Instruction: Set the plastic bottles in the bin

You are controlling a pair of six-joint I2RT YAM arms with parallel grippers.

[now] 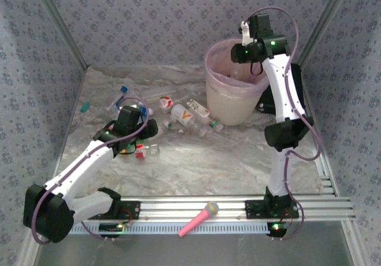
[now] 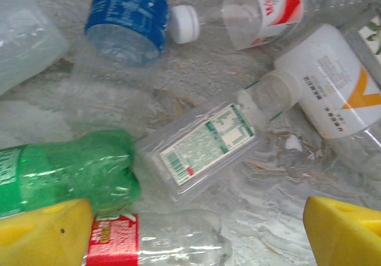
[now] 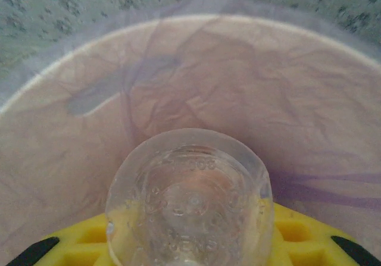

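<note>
1. The bin [image 1: 233,102] sits directly below and ahead of the right gripper [image 3: 190,245]. Its pink liner [image 3: 268,99] spreads out beyond the fingers, and the rim arcs round on the far side.
2. The right gripper is clenched around a clear bottle [image 3: 189,194], whose base points out from the fingers into the bin's mouth. The step in hand looks like the drop. The bottle appears to be inside the rim, so opening wide without any swing should do it. So light a bottle may cling to a pad, so pause before pulling away.
3. The left gripper [image 2: 190,236] is spread wide and holds nothing, low over the heap of plastic bottles.
4. Just ahead of its fingers lies a flat clear bottle [image 2: 202,144] with a white-and-green label. A red-labelled bottle [image 2: 149,242] lies closer in, between the fingers. A green bottle [image 2: 71,174] lies below one finger [image 2: 41,233]. It should take one bottle only, centred across its width, or the neighbours will get pinched.
5. Farther ahead lie a blue-labelled bottle [image 2: 125,16] and a white bottle [image 2: 339,93] with an orange mark.
</note>
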